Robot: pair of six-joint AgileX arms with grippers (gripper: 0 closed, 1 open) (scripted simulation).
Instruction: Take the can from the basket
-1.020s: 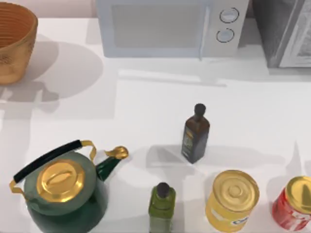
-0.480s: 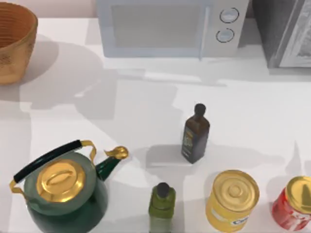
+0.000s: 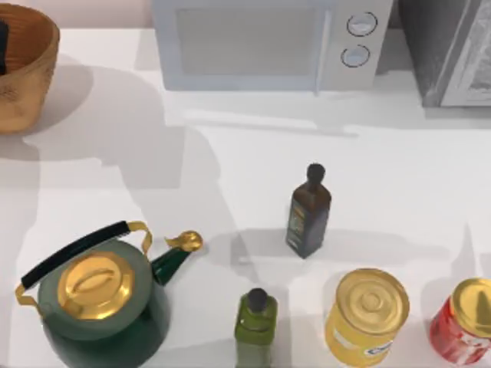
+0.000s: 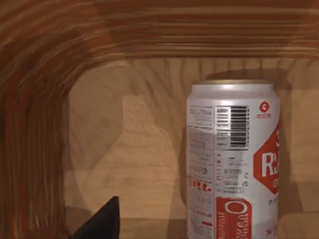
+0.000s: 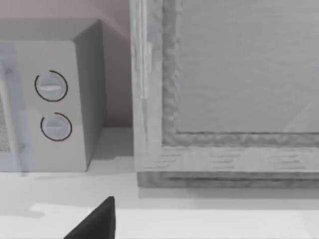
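White bench [image 3: 230,169] at far left: left pincer [image 3: 2,37], absent a second ago, now dips into basket [image 3: 34,77] facing can [image 4: 232,159]; finger spread indeterminate; grasp not yet made

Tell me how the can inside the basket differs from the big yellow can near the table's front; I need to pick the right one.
The can has a white-and-red label with a barcode; the yellow can has a yellow body. The can lies on its side inside the basket at the table's far left; the yellow can stands on the open table, front right, beside the red can. Only the yellow can stands upright.
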